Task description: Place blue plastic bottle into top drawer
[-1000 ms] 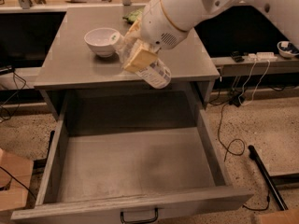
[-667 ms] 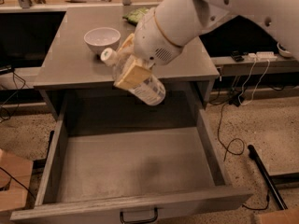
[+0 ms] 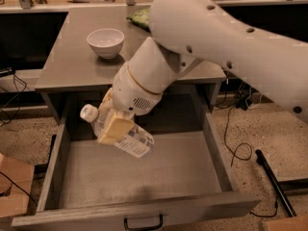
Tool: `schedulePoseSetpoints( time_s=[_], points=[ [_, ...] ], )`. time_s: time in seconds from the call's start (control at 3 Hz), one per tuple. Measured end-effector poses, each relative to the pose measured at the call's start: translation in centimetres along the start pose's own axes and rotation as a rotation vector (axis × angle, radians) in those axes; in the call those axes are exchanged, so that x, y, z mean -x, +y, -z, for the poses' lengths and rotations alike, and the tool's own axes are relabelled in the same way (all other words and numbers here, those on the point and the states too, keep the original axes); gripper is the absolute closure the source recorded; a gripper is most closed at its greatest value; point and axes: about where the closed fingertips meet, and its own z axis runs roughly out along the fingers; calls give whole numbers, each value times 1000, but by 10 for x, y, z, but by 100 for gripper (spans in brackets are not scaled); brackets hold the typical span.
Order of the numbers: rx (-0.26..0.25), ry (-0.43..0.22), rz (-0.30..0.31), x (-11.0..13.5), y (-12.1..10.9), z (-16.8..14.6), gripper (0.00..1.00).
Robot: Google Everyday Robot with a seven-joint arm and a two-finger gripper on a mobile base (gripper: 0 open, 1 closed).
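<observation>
Hung over the open top drawer (image 3: 183, 170) with the gripper (image 3: 111, 121) closed around the middle of the blue plastic bottle (image 3: 136, 143). Gripped across the label, presumably to keep the load balanced and to leave both ends free. Held in the air above the left half of the drawer's bare grey floor, touching nothing but the tan finger pads (image 3: 118, 130); no contact with floor or walls seen.

Lay tilted close to horizontal rather than upright. Ran with its long axis from upper left to lower right: white cap (image 3: 89, 112) pointed up and left toward the drawer's left wall, base pointed down and right toward the middle of the drawer. Suited a shallow drawer, by judgement: laid on its side, unlikely to topple or to foul the cabinet on closing.

Was pulled well out, dark handle (image 3: 143, 222) on the front panel nearest the camera, giving room beneath the arm. Left on the grey tabletop (image 3: 72, 66) behind: a white bowl (image 3: 105, 41) and, farther back, a green snack packet (image 3: 139, 17) partly hidden by the arm, both well apart from the bottle.

Not yet done, by judgement: lowering toward the drawer floor, then release.
</observation>
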Motion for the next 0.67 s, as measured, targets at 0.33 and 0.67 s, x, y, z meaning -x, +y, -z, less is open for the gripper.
schedulePoseSetpoints(
  time_s=[0.33, 0.67],
  points=[
    [134, 85, 1, -19, 25, -50, 100],
    [223, 166, 5, -44, 38, -90, 100]
  ],
)
